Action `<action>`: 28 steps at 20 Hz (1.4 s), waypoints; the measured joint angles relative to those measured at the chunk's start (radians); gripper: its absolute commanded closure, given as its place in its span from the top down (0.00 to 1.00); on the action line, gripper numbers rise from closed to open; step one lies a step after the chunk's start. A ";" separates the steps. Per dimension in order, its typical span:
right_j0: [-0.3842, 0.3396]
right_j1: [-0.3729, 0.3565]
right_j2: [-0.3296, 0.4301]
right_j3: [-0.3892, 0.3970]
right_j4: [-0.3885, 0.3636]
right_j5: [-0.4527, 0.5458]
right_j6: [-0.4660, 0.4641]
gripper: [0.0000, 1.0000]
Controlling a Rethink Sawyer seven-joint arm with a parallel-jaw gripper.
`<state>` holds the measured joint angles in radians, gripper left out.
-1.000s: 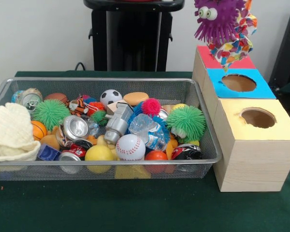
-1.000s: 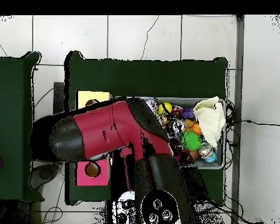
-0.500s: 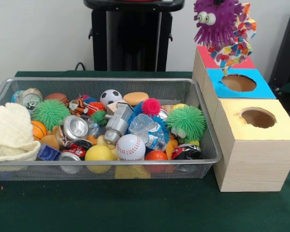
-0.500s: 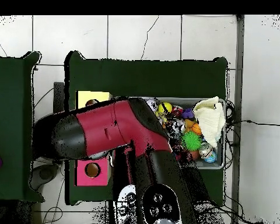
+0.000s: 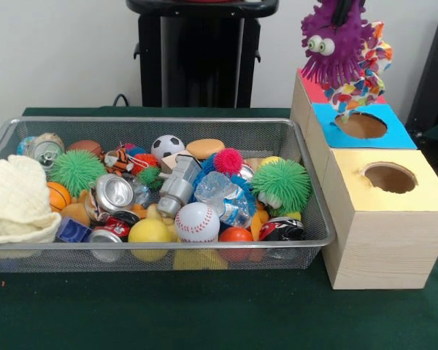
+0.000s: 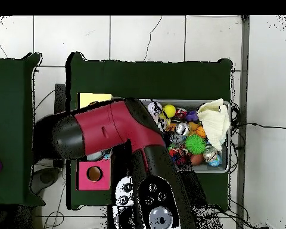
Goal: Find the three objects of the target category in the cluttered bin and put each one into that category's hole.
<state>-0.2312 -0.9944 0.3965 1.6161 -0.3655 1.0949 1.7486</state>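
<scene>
1. Purple spiky rubber creature toy with googly eyes (image 5: 338,38): hanging above the blue-topped wooden box (image 5: 311,86), far right.
2. Hand (image 5: 343,9): mostly hidden; shut on the purple toy.
3. Wire mesh bin (image 5: 160,251): full of balls, cans, toys.

Red and black arm (image 6: 109,128) stretched leftward over the table in the overhead view, claw hidden.

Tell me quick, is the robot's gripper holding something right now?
Gripper: shut on the purple spiky toy, hanging above the boxes with holes. A colorful patterned piece dangles with it.
</scene>
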 measured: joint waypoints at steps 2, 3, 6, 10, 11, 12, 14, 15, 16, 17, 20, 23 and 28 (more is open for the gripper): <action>0.006 0.010 -0.002 -0.006 0.000 -0.003 0.000 0.00; 0.008 0.013 -0.002 -0.009 0.000 -0.005 0.000 0.00; 0.016 0.023 -0.004 -0.019 0.000 -0.015 0.000 0.00; 0.028 0.037 -0.008 -0.039 0.000 -0.030 0.000 0.00; 0.031 0.040 -0.010 -0.043 0.000 -0.034 0.000 0.00; 0.035 0.043 -0.012 -0.049 0.000 -0.037 0.000 0.00; 0.039 0.045 -0.016 -0.054 0.000 -0.038 0.000 0.00; 0.042 0.047 -0.020 -0.058 0.000 -0.038 0.000 0.00; 0.044 0.049 -0.023 -0.062 0.000 -0.038 0.000 0.00; 0.046 0.051 -0.026 -0.065 0.001 -0.038 0.000 0.00; 0.054 0.056 -0.036 -0.078 0.003 -0.038 0.000 0.00; 0.061 0.060 -0.046 -0.092 0.004 -0.038 0.000 0.00; 0.074 0.060 -0.062 -0.116 0.008 -0.037 0.000 0.00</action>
<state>-0.1568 -0.9342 0.3342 1.5003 -0.3575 1.0576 1.7486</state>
